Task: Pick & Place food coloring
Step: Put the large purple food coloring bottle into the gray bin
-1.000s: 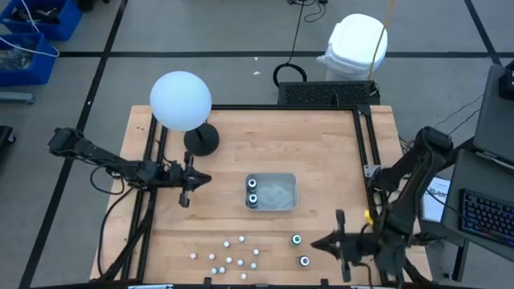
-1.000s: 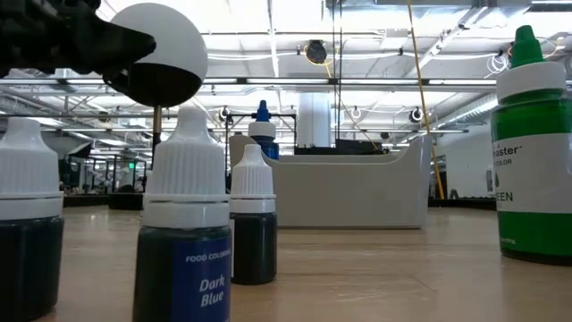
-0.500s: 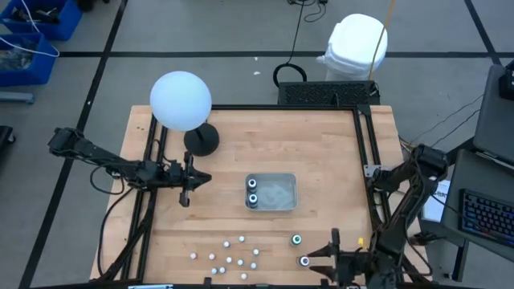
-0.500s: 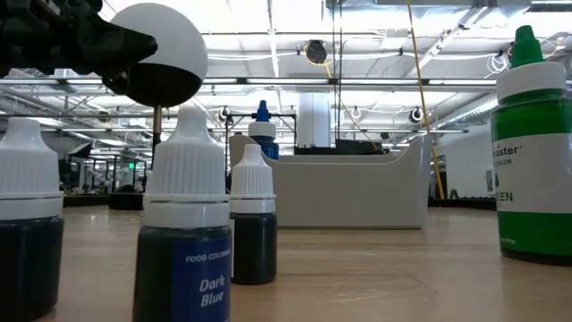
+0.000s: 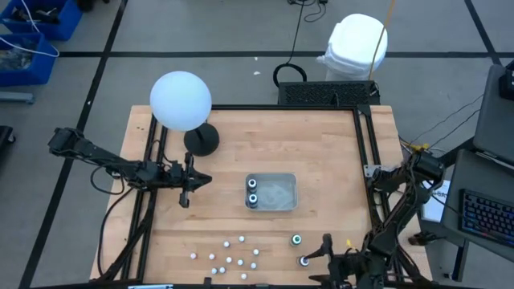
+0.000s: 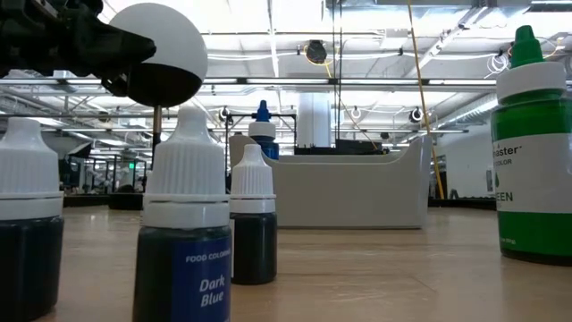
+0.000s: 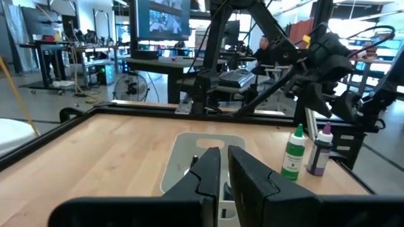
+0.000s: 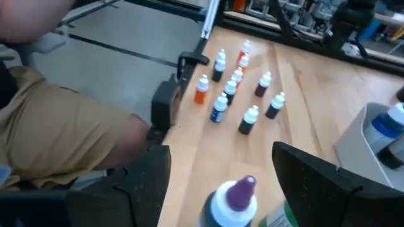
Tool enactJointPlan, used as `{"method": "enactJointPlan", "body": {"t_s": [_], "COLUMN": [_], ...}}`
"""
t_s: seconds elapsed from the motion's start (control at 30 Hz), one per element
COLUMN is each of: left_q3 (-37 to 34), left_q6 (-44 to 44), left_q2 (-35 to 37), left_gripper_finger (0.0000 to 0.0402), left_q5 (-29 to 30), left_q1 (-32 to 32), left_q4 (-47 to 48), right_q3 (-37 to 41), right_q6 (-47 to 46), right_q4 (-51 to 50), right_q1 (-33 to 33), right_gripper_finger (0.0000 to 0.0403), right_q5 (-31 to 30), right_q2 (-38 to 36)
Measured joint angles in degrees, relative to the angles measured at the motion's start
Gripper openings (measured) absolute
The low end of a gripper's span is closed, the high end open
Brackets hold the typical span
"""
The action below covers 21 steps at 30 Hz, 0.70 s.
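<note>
Two bigger bottles stand in the left end of the clear tray (image 5: 283,193), at the middle of the high view: both white-topped (image 5: 251,184). Two more bigger bottles stand on the bare counter (image 5: 321,160) toward the lower right of that view: a teal-topped bottle (image 5: 296,239) and, just below and right of it, a white-topped bottle (image 5: 304,261). A cluster of smaller whitish bottles (image 5: 229,255) sits at the lower centre, well apart from the tray.

The right pincer (image 5: 327,258) is at the bottom edge of the high view, right beside the white-topped bottle on the counter. In the right wrist view its two dark fingers (image 8: 315,183) stand spread wide, and a white-capped, purple-tipped bottle (image 8: 230,200) sits between them at the bottom centre, not pinched. The small bottles show beyond it in that view, in the upper middle (image 8: 240,82).

The left pincer (image 5: 185,185) hovers left of the tray, in the centre-left of the high view. In the left wrist view its fingers (image 7: 211,176) are pressed nearly together with only a thin gap, holding nothing, and the tray lies just beyond them.

In the low view a "Dark Blue" bottle (image 6: 185,233) fills the lower left, a green bottle (image 6: 532,152) the right edge, and the tray the centre (image 6: 349,192). A white globe lamp (image 5: 181,101) stands at the upper left of the counter.
</note>
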<state>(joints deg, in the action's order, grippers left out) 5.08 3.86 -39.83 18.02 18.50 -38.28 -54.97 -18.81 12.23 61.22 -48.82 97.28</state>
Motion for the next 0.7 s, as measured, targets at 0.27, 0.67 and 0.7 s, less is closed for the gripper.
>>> {"method": "enactJointPlan", "body": {"t_s": [0.27, 0.67, 0.7], "left_q3": [0.00, 0.00, 0.00], "left_q6": [0.85, 1.60, 1.84], "left_q2": [-0.01, 0.00, 0.00], "left_gripper_finger": [0.0037, 0.0037, 0.0037], "left_q5": [0.02, -0.01, -0.02], "left_q1": [-0.02, -0.01, 0.00], "left_q4": [-0.02, 1.29, 1.29], "right_q3": [3.11, 6.41, 6.51], "right_q6": [-1.71, -6.48, -6.66], "right_q4": [1.56, 4.35, 4.27], "right_q1": [-1.99, -2.73, -2.92], "right_gripper_finger": [0.0262, 0.0260, 0.0260], "right_q5": [1.17, 5.43, 5.43], "right_q2": [0.06, 0.06, 0.06]}}
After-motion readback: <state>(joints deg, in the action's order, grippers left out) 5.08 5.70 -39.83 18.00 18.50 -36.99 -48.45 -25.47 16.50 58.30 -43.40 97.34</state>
